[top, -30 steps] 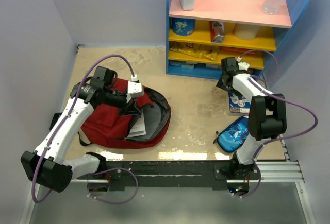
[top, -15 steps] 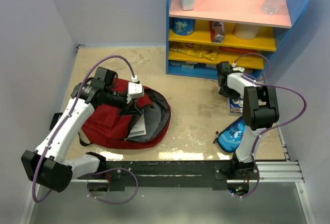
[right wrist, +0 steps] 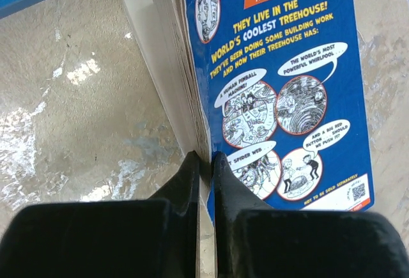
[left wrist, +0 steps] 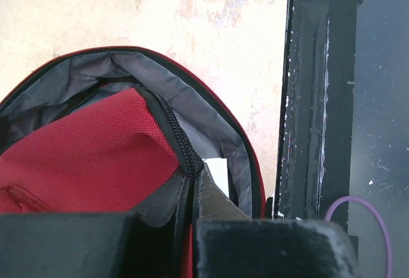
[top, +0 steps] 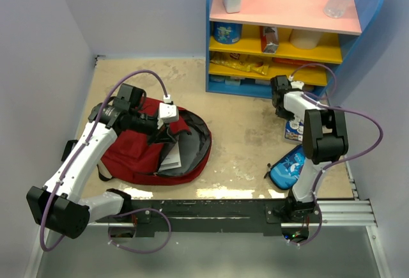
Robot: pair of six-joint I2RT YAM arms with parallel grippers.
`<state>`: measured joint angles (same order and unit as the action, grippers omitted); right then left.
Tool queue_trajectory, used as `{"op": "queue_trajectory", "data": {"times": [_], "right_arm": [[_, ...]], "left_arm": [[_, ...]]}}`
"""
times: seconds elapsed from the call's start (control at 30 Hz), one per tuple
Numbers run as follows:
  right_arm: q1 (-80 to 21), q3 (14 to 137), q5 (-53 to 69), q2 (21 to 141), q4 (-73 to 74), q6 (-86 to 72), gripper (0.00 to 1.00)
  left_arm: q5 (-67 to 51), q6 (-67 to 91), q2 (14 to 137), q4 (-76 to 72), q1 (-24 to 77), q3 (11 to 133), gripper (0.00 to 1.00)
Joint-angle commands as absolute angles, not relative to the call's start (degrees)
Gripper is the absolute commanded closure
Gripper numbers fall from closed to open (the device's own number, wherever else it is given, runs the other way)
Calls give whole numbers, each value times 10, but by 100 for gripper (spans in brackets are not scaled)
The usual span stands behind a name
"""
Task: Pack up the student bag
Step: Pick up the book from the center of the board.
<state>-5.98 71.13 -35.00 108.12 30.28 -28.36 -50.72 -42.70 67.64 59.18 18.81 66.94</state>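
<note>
A: Which step is in hand?

B: I judge it is the fetching of a book. The right gripper (right wrist: 204,161) is clenched on the edge of a blue paperback (right wrist: 281,80). It has a glossy cover and thin pale pages, and it lies on the table (top: 243,137) near the shelf (top: 287,8).

A: And the student bag (top: 131,156)?

B: It lies at the left, of soft red woven fabric with smooth grey lining. The left gripper (left wrist: 192,179) pinches its black zipper edge (left wrist: 172,131), so the mouth stands open. Next, the book must be lifted and carried across into that mouth without slipping.

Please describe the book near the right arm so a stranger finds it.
Find the blue-and-yellow shelf far right. Before it lies a blue book, its edge pinched by the right gripper. Unlike the nearby blue pouch, it shows cartoon panels.
</note>
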Motion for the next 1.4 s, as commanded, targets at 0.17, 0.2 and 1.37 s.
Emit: {"op": "queue_trajectory", "data": {"times": [0.17,0.2,1.37], "right_arm": [[-155,707,-159,995,250,-310,100],[-170,714,-151,985,251,-313,100],[-251,517,321,631,-120,-656,100]], "left_arm": [[-513,-436,681,573,185,682,100],[-513,-435,682,574,185,684,100],[-504,-412,670,577,185,703,100]]}}
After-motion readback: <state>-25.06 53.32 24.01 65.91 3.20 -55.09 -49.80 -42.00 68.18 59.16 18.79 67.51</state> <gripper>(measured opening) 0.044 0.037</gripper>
